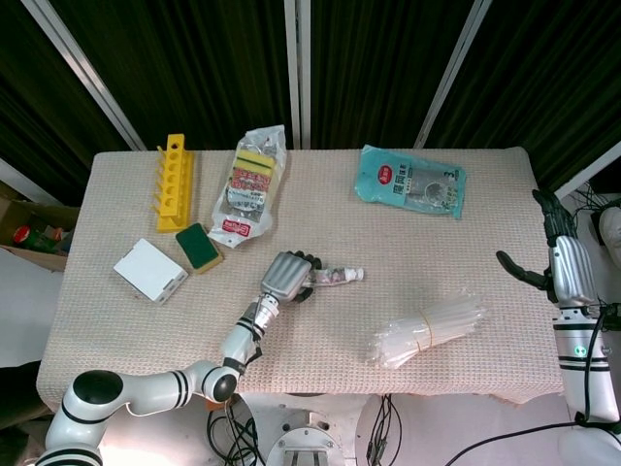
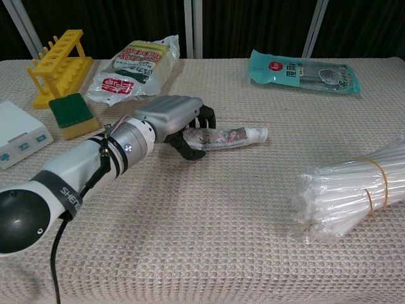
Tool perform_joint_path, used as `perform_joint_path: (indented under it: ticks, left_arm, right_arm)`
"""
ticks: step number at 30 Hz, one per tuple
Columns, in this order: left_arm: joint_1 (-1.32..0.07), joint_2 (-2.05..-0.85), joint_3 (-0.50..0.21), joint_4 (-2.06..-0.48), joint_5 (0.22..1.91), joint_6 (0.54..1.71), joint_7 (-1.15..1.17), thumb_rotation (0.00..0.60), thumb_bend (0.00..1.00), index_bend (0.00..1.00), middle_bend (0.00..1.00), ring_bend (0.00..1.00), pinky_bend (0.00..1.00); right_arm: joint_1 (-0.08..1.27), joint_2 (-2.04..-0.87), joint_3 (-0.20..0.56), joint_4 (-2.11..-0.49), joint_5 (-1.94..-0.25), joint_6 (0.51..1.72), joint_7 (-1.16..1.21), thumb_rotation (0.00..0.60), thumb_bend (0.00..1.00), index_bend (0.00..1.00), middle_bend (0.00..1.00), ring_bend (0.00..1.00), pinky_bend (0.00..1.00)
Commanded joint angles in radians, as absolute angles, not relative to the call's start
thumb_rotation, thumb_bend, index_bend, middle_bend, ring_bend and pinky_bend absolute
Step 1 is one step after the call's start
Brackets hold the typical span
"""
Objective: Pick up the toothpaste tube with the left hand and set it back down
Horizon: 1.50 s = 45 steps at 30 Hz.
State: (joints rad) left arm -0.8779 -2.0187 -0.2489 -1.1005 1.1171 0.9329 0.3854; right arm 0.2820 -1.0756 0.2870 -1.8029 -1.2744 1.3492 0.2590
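Green sponge (image 2: 74,114), left hand (image 2: 172,118) gripping toothpaste tube (image 2: 231,136)

Your toothpaste tube (image 2: 228,137) lay mid-worktop, patterned body, white cap pointing right, slightly raised at that end.

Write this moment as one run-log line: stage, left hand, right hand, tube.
stage: grasping | left hand: fingers curled around toothpaste tube | right hand: idle beside table edge, holding nothing | tube: cap end tilted up slightly

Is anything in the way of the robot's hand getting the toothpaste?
Nothing visible is. The left hand is already on the toothpaste tube, with its fingers curled around the tube's back end. The green sponge and the straw bundle lie off to the sides.
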Motion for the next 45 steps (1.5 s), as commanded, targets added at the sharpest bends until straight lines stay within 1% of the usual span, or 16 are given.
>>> perform_joint_path:
  ticks: [1, 3, 7, 11, 15, 19, 25, 31, 41, 45]
  left_arm:
    - [-0.876, -2.023, -0.248, -1.084, 1.152, 0.943, 0.332, 0.600, 0.40, 0.51, 0.57, 0.43, 0.56]
    - [-0.875, -2.023, -0.243, -1.073, 1.187, 0.952, 0.281, 0.600, 0.41, 0.56, 0.61, 0.47, 0.60]
    - [-0.872, -2.022, -0.225, -1.044, 1.284, 0.981, 0.106, 0.600, 0.44, 0.66, 0.73, 0.58, 0.69]
    - [-0.870, -2.019, -0.220, -1.029, 1.331, 0.985, -0.051, 0.600, 0.45, 0.71, 0.79, 0.64, 0.73]
    - [-0.861, -2.010, -0.242, -1.056, 1.324, 0.958, -0.228, 0.600, 0.45, 0.75, 0.84, 0.68, 0.76]
    - [-0.856, -1.979, -0.263, -1.107, 1.300, 0.888, -0.397, 0.600, 0.45, 0.79, 0.88, 0.72, 0.79]
    - [-0.844, -1.915, -0.309, -1.215, 1.269, 0.790, -0.660, 0.600, 0.45, 0.80, 0.91, 0.74, 0.81]
    - [-0.828, -1.843, -0.343, -1.323, 1.297, 0.730, -0.920, 0.600, 0.45, 0.81, 0.91, 0.75, 0.81]
    - [-0.845, -1.752, -0.311, -1.428, 1.442, 0.706, -1.206, 0.600, 0.45, 0.81, 0.93, 0.76, 0.81]
    - [-0.863, -1.730, -0.286, -1.422, 1.500, 0.710, -1.324, 0.600, 0.45, 0.82, 0.93, 0.76, 0.81]
  right_arm:
    - [0.283, -1.077, 0.286, -1.800, -1.273, 1.345, 0.260, 0.143, 0.00, 0.00, 0.00, 0.00, 0.00]
    - [0.284, -1.078, 0.286, -1.798, -1.271, 1.342, 0.261, 0.142, 0.00, 0.00, 0.00, 0.00, 0.00]
    - [0.284, -1.078, 0.287, -1.795, -1.269, 1.340, 0.264, 0.141, 0.00, 0.00, 0.00, 0.00, 0.00]
    - [0.283, -1.079, 0.286, -1.793, -1.270, 1.340, 0.267, 0.143, 0.00, 0.00, 0.00, 0.00, 0.00]
    - [0.282, -1.081, 0.285, -1.789, -1.268, 1.338, 0.270, 0.142, 0.00, 0.00, 0.00, 0.00, 0.00]
    - [0.282, -1.082, 0.286, -1.786, -1.266, 1.336, 0.272, 0.141, 0.00, 0.00, 0.00, 0.00, 0.00]
    - [0.280, -1.083, 0.286, -1.783, -1.268, 1.337, 0.280, 0.142, 0.00, 0.00, 0.00, 0.00, 0.00]
    - [0.283, -1.087, 0.280, -1.791, -1.287, 1.326, 0.311, 0.140, 0.00, 0.00, 0.00, 0.00, 0.00]
    - [0.310, -1.072, 0.277, -1.850, -1.363, 1.286, 0.433, 0.142, 0.00, 0.00, 0.00, 0.00, 0.00]
    - [0.318, -1.076, 0.276, -1.860, -1.362, 1.279, 0.436, 0.142, 0.00, 0.00, 0.00, 0.00, 0.00]
